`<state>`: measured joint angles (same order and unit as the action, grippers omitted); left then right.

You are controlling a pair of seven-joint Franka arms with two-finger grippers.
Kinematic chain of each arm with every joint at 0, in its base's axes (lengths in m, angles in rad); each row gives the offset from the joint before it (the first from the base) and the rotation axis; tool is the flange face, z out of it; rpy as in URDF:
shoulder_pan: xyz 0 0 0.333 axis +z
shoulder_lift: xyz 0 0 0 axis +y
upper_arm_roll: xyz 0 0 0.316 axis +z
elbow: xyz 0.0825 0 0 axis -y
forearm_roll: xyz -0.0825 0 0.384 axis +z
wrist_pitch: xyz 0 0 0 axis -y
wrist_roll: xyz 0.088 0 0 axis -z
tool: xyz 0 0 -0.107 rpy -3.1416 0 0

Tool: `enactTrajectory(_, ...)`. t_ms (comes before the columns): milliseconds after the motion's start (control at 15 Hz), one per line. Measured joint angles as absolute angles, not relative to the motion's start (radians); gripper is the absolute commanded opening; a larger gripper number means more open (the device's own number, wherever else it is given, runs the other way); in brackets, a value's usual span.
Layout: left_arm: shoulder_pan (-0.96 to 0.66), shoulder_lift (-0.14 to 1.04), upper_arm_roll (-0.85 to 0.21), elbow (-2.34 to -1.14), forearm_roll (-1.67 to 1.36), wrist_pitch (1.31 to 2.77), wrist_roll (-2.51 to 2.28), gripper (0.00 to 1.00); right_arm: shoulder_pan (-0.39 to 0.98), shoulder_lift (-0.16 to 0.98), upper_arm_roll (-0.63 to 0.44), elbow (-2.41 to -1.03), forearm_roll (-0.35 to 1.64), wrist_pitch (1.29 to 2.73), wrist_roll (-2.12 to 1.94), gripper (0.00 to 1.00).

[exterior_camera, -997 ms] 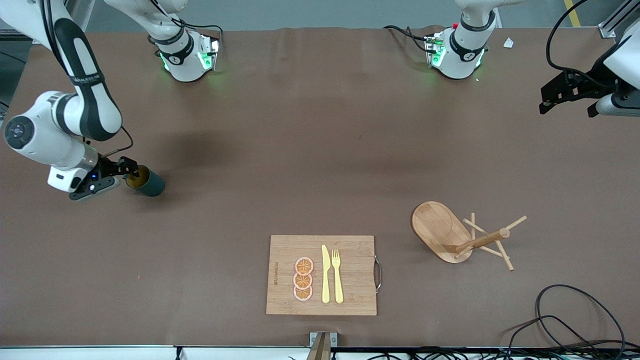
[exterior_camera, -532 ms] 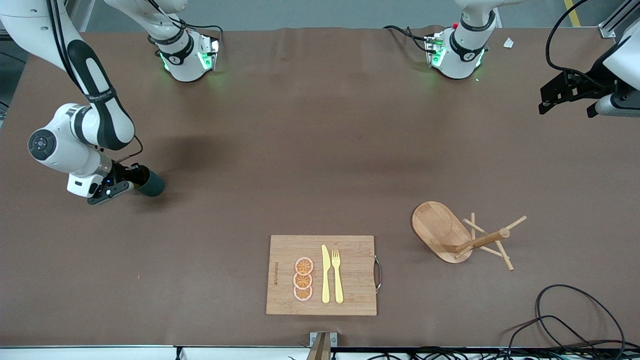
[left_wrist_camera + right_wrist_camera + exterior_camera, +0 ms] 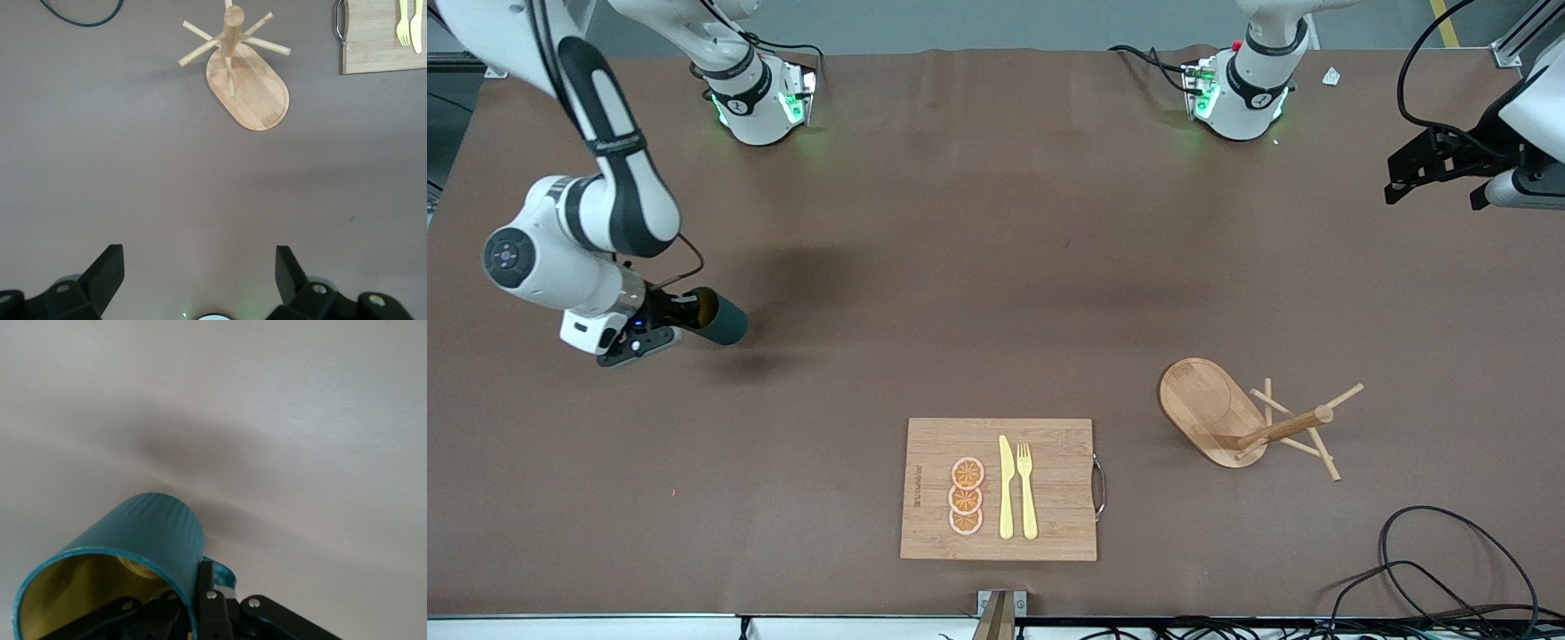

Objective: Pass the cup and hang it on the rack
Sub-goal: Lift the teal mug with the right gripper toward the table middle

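My right gripper [image 3: 680, 313] pinches the rim of the teal cup [image 3: 720, 317], one finger inside and one outside beside the handle, holding it tilted above the table [image 3: 978, 258] at the right arm's end. Toward the table's middle lies the bamboo cutting board [image 3: 1054, 489], carrying three orange slices [image 3: 966, 496], a yellow knife [image 3: 1006, 487] and a fork [image 3: 1027, 490]. The wooden rack [image 3: 1227, 413] stands ahead of my left gripper [image 3: 199, 273], which waits with fingers spread wide.
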<state>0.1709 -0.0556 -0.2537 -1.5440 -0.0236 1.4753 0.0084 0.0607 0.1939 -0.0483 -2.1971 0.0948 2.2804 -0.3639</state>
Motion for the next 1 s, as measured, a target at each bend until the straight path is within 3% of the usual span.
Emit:
enactTrajectory(199, 0.171, -0.048, -0.254, -1.544, -0.024, 1.476, 0.008, 1.0, 0.267, 0.156, -0.042, -2.194, 0.096, 2.266, -0.016, 0.0)
enactTrajectory(465, 0.171, -0.047, -0.254, -1.544, -0.024, 1.476, 0.008, 1.0, 0.547, 0.188, -0.037, -2.1, 0.096, 2.276, 0.434, 0.0)
enactTrajectory(997, 0.212, -0.049, -0.244, -1.535, -0.024, 1.476, 0.013, 1.0, 0.775, 0.588, -0.039, -1.672, 0.096, 2.283, 0.845, 0.0)
